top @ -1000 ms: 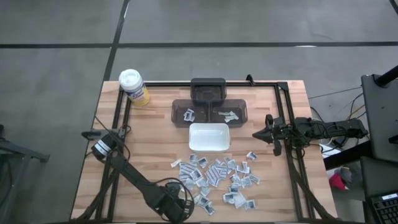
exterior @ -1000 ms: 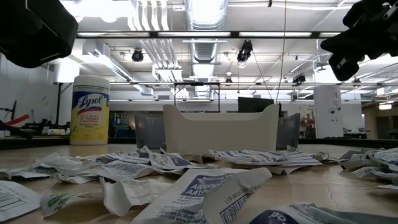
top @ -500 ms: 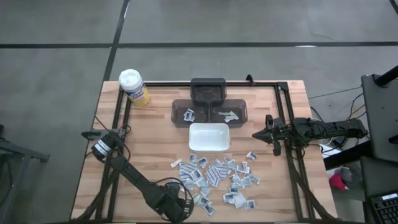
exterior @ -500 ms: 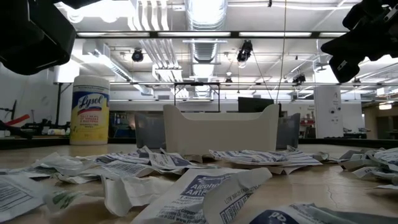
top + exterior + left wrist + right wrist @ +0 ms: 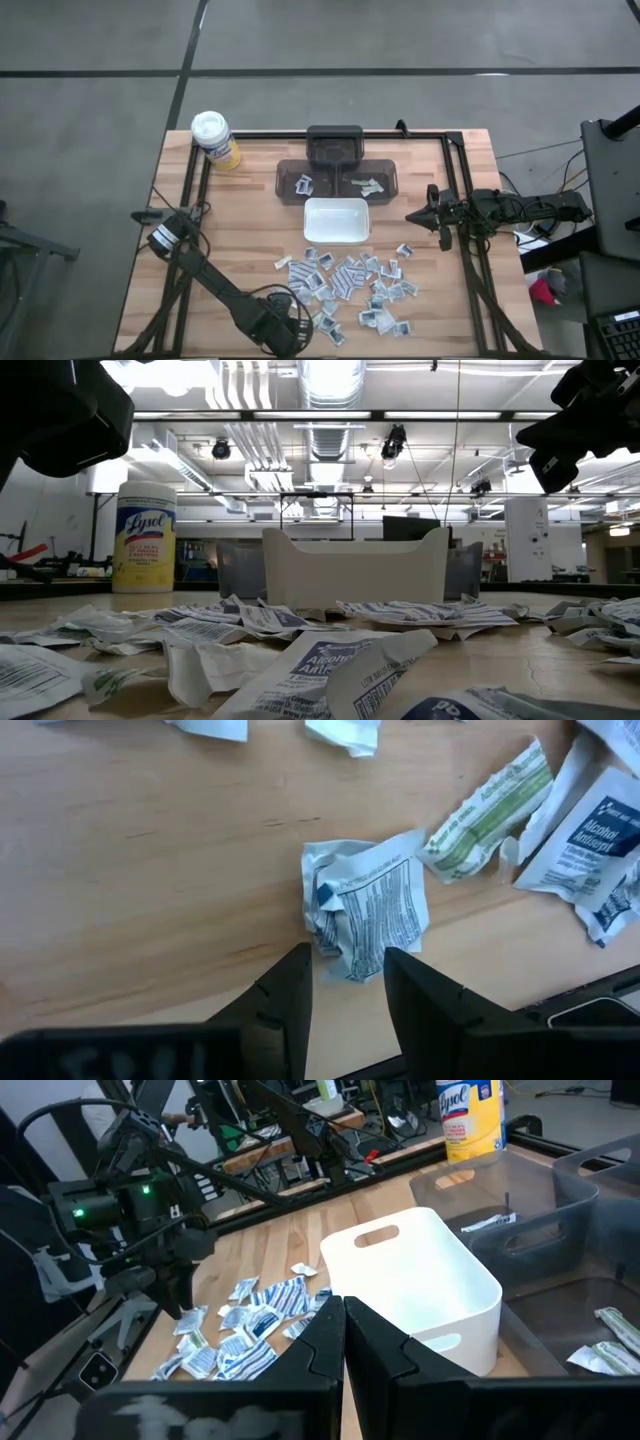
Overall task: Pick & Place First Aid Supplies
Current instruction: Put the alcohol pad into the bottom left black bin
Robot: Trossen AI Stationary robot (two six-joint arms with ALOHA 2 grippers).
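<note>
Dozens of first aid packets (image 5: 350,285) lie scattered on the wooden table (image 5: 240,220), just in front of a white tray (image 5: 336,220). The left gripper (image 5: 347,982) hovers over a crumpled packet (image 5: 365,905) at the pile's near-left edge, fingers apart, holding nothing. The right gripper (image 5: 411,216), fingers together, waits beside the tray. Grey bins (image 5: 340,180) and a Lysol canister (image 5: 215,138) stand behind.

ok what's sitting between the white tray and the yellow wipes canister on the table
The left dark bin sits between the white tray and the yellow canister; the high view shows it, with a few packets inside and bare wooden tabletop beyond it.
</note>
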